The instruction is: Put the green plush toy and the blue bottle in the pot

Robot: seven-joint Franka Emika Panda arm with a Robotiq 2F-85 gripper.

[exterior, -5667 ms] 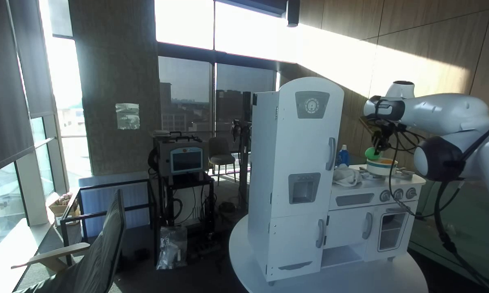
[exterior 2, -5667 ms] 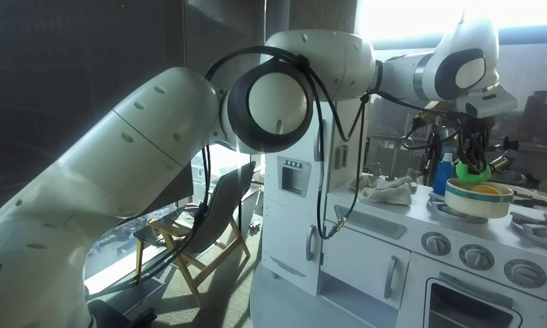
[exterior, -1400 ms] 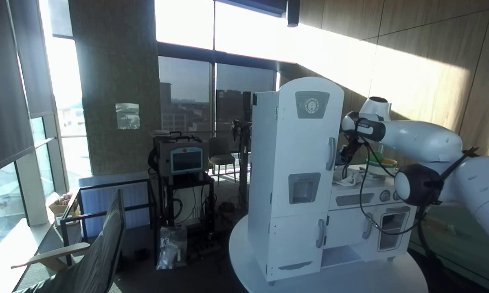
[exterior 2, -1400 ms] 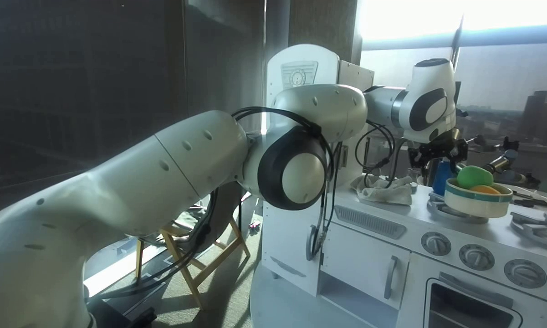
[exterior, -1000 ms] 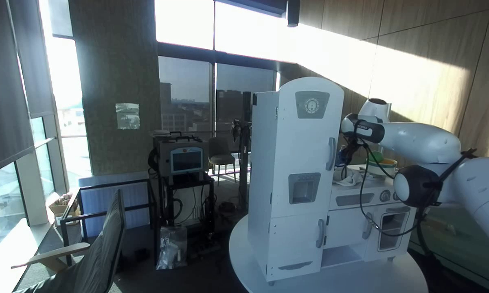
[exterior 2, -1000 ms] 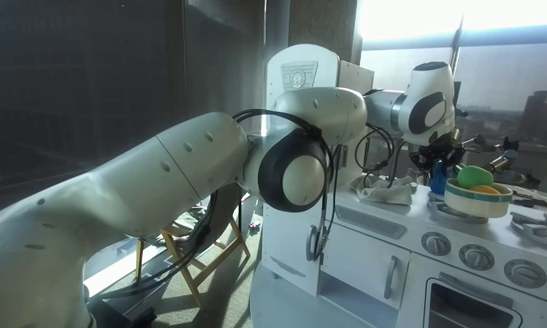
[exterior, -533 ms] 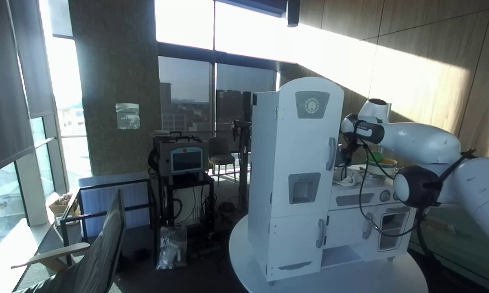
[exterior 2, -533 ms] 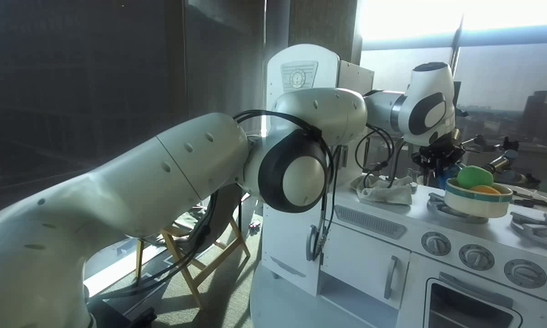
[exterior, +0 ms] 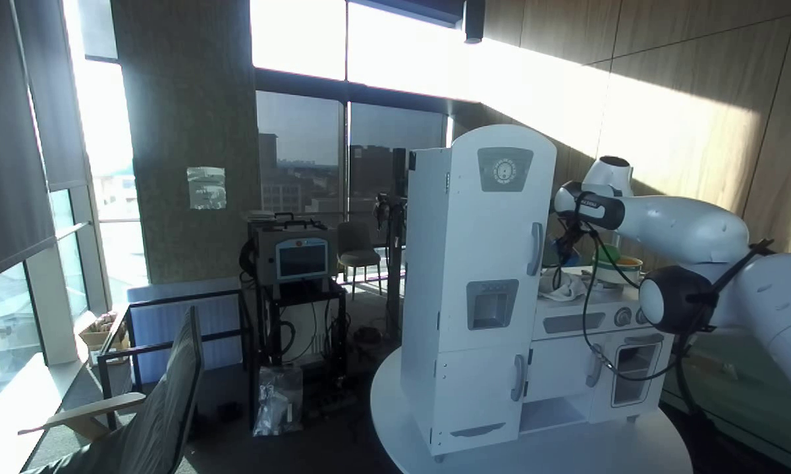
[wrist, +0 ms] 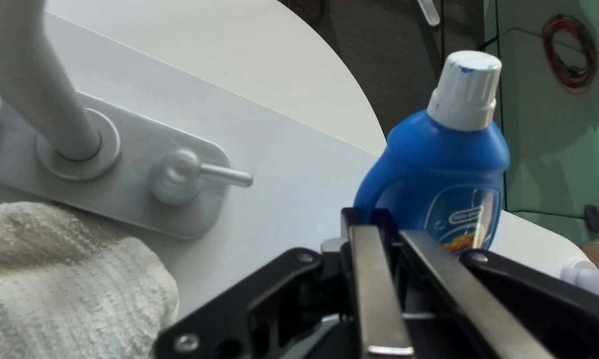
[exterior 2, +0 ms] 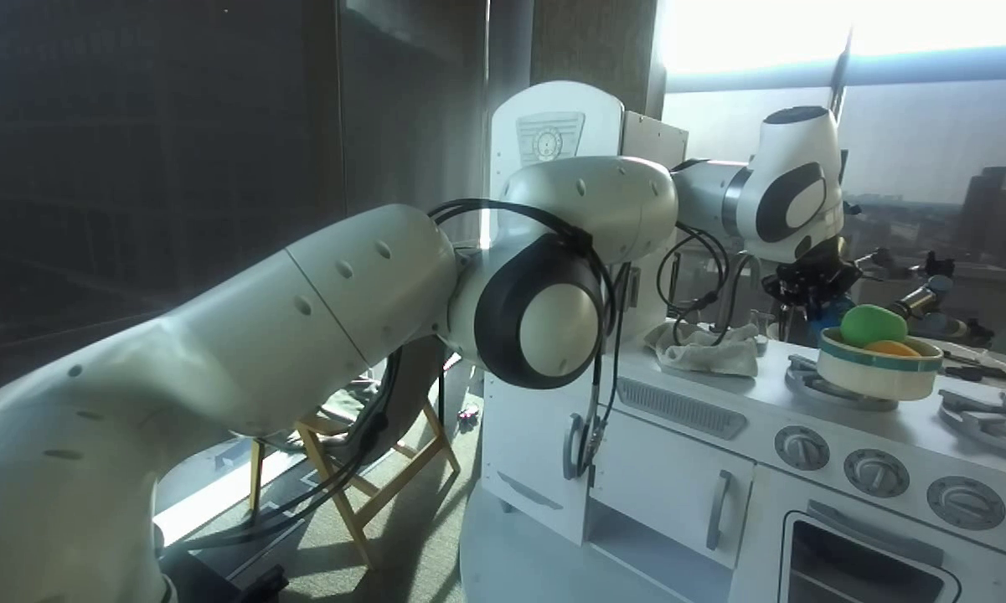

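The green plush toy sits in the white pot with the teal rim, beside an orange thing. The toy also shows in an exterior view, partly behind the arm. My gripper is shut on the handle of the blue bottle, with a strip of blue between its fingertips. The bottle has a white cap and leans in the wrist view. In an exterior view the gripper hides most of the bottle, which is behind and left of the pot, apart from it.
A pale cloth lies on the counter left of the pot and below the gripper. A grey faucet stands near the cloth in the wrist view. The tall white toy fridge stands beside the stove. Grey burners flank the pot.
Earlier the gripper held the green toy over the pot; now the toy rests in it. The gripper moved to the bottle, closed on it, and has risen slightly with the bottle now tilted.
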